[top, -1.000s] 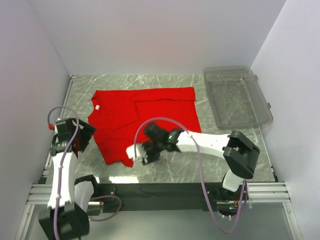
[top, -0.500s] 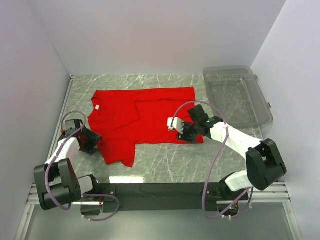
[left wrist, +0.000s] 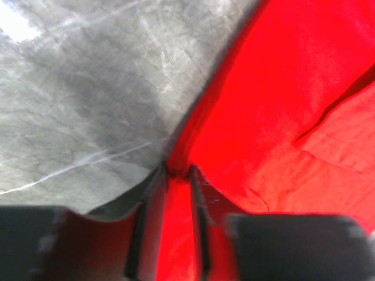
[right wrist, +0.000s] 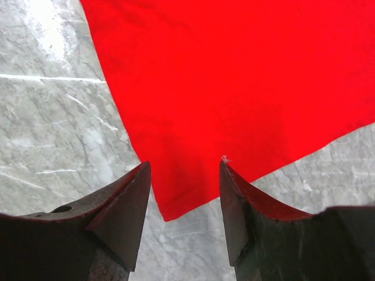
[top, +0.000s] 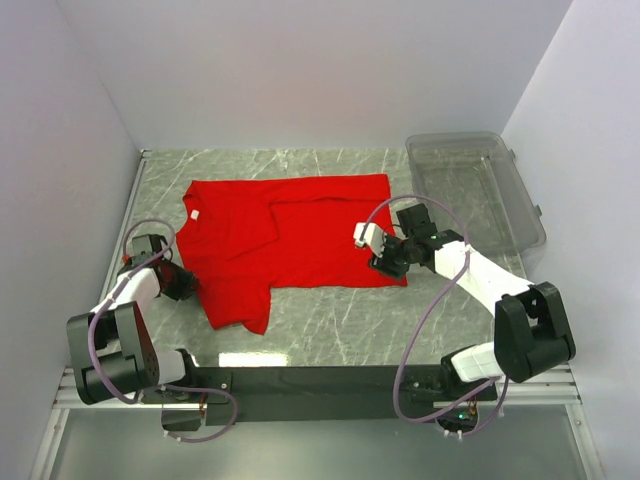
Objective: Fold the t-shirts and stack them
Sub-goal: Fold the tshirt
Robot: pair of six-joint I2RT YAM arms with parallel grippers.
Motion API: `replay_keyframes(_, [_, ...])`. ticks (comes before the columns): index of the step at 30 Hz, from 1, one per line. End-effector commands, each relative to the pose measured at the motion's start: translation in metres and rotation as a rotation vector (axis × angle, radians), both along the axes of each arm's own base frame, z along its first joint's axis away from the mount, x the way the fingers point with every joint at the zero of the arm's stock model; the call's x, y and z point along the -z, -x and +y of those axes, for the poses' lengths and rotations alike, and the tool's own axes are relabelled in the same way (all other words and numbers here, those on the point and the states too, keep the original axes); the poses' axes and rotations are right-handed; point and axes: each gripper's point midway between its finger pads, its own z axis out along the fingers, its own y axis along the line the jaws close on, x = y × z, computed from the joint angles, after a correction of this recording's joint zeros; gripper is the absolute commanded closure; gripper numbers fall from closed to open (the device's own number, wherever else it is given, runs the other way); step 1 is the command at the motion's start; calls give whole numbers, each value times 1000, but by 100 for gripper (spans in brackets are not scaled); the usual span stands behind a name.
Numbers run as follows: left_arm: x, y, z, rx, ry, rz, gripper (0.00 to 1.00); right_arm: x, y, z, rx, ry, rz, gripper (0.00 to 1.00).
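You had the grey marble worktop (top: 330, 330) before you, with white walls on three sides of it. The red shirt (top: 300, 235) lay nearly flat on the worktop, left of the middle, with its neck toward the left and its straight hem toward the right. One part of it reached down toward the near edge on the left side. A crease ran across the cloth where one layer lay over another. The clear bin (top: 455, 138) stood in the far right corner, close beside the shirt.

Your right arm (top: 480, 275) reached from its base toward the near right corner of the shirt. Your left arm (top: 125, 300) bent low on the left side of the worktop.

Your right gripper (top: 385, 258) was over that corner of the shirt. In the right wrist view its fingers (right wrist: 123, 211) stood spread, and the pointed corner of red cloth showed between them on the marble below; I cannot tell whether they touched the cloth. Your left gripper (top: 178, 283) was at the left edge of the shirt. In the left wrist view its fingers (left wrist: 151, 216) were drawn close together and were closing on the red cloth just where the shirt met the bare marble.

The small white label (top: 194, 214) showed at the neck, on the far left of the shirt.
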Motion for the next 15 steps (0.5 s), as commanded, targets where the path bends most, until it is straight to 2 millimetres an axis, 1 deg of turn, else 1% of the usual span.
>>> replay_keyframes(1, [0, -7, 13, 13, -81, -6, 75, -11, 0, -2, -13, -28, -27, 43])
replay_keyframes(2, [0, -7, 14, 16, -89, -6, 82, -10, 0, -5, -10, -28, -22, 43])
replay_keyframes(4, [-4, -10, 14, 21, -96, -19, 90, -9, 6, -6, -45, -32, -5, 43])
replay_keyframes(5, [-5, -10, 14, 25, -98, -25, 99, -8, 8, -9, -51, -30, 4, 43])
replay_keyframes(8, [-11, -12, 12, 36, -102, -45, 99, -4, 16, -13, -96, -27, 25, 43])
replay_keyframes(9, [-14, -13, 10, 42, -101, -55, 99, -2, 17, -18, -113, -15, 28, 43])
replay_keyframes(13, [-22, -13, 8, 49, -100, -75, 99, 13, 25, -29, -171, 35, 36, 42])
replay_keyframes(15, [-26, -14, 8, 49, -104, -85, 99, 16, 26, -32, -209, 65, 25, 41])
